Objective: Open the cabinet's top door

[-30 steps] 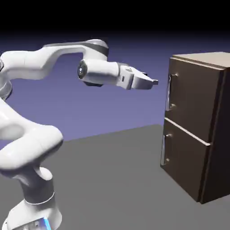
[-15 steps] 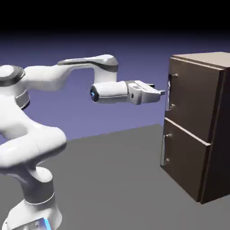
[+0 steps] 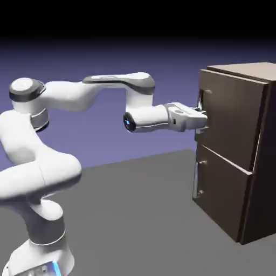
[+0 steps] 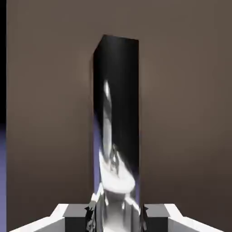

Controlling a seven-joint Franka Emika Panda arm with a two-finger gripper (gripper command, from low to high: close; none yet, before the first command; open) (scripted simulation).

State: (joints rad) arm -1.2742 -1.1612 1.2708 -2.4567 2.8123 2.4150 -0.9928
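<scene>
White two-finger gripper [image 3: 201,119] clamping around slim silver vertical bar handle [image 4: 117,149], fingers [image 4: 76,213] flanking it at six o'clock. Tall dark-brown wooden cabinet [image 3: 253,156] standing at three o'clock, top door [image 3: 229,121] barely ajar. Pulling straight back, following the hinge arc, seeming wisest.

The arm [image 3: 64,97] is glossy white with rounded, bulbous links and dark grey bands at its joints. A small blue light glows on the wrist [image 3: 128,122], another at the base [image 3: 48,267]. The gripper [image 4: 116,216] has a white body with small grey finger pads [image 4: 77,212].
</scene>
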